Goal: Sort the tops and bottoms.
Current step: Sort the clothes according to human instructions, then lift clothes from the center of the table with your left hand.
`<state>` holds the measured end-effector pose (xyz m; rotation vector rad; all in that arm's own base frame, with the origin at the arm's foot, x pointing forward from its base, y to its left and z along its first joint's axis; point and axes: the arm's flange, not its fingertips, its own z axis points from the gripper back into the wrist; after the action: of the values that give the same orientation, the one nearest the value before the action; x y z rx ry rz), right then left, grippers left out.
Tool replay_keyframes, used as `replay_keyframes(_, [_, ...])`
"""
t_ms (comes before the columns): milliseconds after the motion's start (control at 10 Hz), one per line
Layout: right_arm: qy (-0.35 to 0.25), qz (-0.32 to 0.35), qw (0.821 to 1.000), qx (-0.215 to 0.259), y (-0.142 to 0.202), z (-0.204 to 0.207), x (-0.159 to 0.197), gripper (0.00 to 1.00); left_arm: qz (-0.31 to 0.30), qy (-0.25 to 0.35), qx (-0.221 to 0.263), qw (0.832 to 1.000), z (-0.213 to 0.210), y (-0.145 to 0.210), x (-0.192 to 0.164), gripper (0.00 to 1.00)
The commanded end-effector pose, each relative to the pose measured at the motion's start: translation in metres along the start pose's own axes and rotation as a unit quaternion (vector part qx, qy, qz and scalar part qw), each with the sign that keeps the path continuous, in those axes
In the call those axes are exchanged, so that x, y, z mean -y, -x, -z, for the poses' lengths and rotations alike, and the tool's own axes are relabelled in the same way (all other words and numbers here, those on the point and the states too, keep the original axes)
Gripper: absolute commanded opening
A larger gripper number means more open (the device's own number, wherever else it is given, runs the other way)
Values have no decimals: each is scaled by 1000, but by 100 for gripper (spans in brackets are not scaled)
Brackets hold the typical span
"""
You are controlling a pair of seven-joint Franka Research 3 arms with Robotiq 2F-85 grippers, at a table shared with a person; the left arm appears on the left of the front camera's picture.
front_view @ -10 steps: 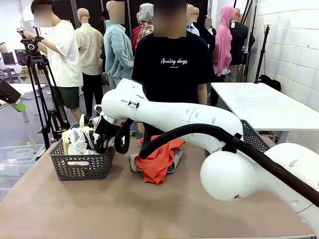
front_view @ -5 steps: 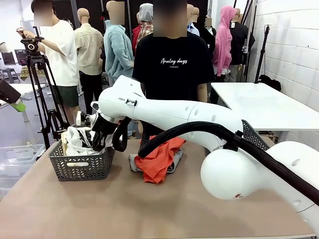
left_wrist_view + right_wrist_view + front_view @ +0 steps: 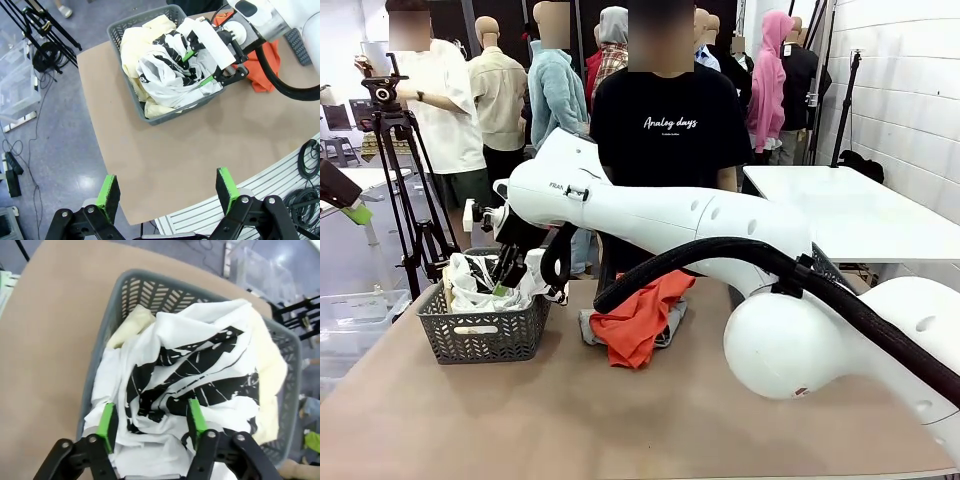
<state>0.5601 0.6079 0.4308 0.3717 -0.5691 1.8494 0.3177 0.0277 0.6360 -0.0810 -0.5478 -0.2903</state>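
Right gripper (image 3: 506, 268) has lifted above the left basket (image 3: 485, 335), jaws now released. Left gripper (image 3: 167, 187) hangs wide open. Four garments, two baskets: the white garment (image 3: 200, 365) and pale yellow garment (image 3: 272, 365) fill the left basket. The orange-red garment (image 3: 638, 318) covers the light grey garment (image 3: 588, 325) mid-table, lengthwise toward the person (image 3: 665, 130). The second basket (image 3: 301, 47) sits beyond, on the brown table (image 3: 570, 420). A tripod (image 3: 405, 180) stands behind.

The brown table (image 3: 520, 420) carries a lattice basket (image 3: 485, 338) and an orange-red garment (image 3: 635, 320) over a grey garment (image 3: 587, 328).
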Motion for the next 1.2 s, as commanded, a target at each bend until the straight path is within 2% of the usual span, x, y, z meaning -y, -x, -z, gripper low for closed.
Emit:
replay_keyframes(0, [23, -6, 1000, -16, -43, 16, 83, 100, 1, -4, -1, 1000, -1, -2, 0, 100])
replay_keyframes(200, [20, 5, 1000, -11, -46, -3, 77, 100, 1, -4, -1, 1000, -1, -2, 0, 100])
replay_keyframes(300, [-15, 18, 1000, -16, -45, -2, 82, 100, 1, -4, -1, 1000, -1, -2, 0, 100])
replay_keyframes(400, [22, -5, 1000, -1, -7, -16, 4, 100, 1, -4, -1, 1000, -1, -2, 0, 100])
replay_keyframes(1100, [22, -5, 1000, -1, -7, -16, 4, 100, 1, -4, -1, 1000, -1, -2, 0, 100])
